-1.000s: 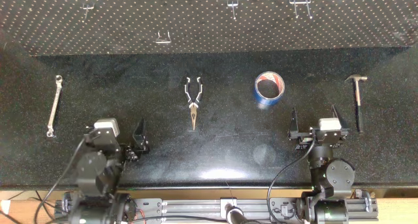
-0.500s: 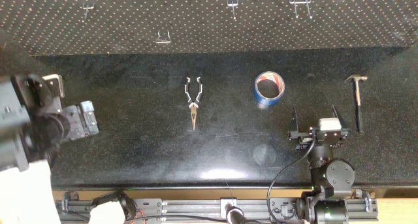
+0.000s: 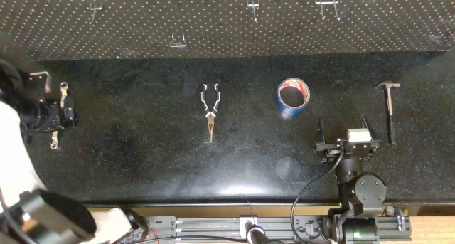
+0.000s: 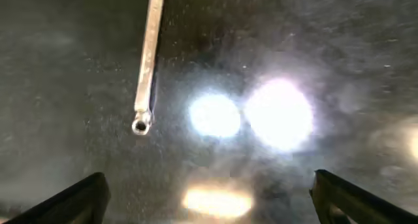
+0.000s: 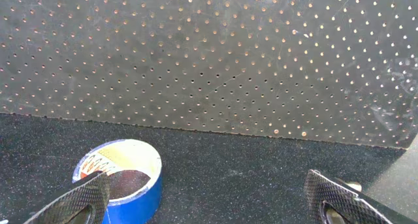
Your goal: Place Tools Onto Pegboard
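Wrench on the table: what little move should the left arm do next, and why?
Probably ease the left gripper forward and down over the wrench. Its fingers are open, and the wrench lies flat on the table just ahead of them, nearer one finger, not yet between them.

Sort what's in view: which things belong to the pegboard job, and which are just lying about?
Job: wrench, pliers, tape roll, hammer, pegboard, hooks.
Lying about: nothing loose; just the worktop and arm rail.
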Controlling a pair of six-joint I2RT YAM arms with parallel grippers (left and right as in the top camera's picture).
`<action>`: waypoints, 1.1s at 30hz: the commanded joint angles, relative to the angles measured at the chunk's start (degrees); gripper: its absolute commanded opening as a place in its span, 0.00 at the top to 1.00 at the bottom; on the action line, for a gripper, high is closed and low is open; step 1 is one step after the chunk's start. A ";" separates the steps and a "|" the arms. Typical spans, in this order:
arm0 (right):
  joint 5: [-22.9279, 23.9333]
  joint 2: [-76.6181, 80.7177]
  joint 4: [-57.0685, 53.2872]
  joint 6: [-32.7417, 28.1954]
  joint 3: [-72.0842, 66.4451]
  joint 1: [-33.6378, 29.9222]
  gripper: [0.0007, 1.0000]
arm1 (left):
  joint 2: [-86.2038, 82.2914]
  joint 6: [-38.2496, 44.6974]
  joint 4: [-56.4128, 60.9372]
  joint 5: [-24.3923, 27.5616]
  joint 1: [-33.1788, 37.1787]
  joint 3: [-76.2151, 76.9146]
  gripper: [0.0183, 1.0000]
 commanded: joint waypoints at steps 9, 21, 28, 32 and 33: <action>0.28 -0.37 -0.13 -0.17 -0.28 -0.20 0.02 | 11.98 11.80 8.07 0.35 0.98 0.46 0.01; 0.28 -0.37 -0.13 -0.17 -0.28 -0.20 0.03 | 14.80 12.70 13.64 -1.99 2.05 0.31 0.00; 0.31 -0.37 -0.13 -0.17 -0.28 -0.20 0.02 | 13.94 11.21 17.40 1.05 4.31 -6.67 0.00; 0.28 -0.37 -0.13 -0.17 -0.28 -0.20 0.03 | 13.88 11.23 18.67 1.49 5.79 -7.34 0.00; 0.28 -0.37 -0.13 -0.17 -0.28 -0.20 0.02 | 13.88 11.26 18.71 1.46 5.70 -7.34 0.00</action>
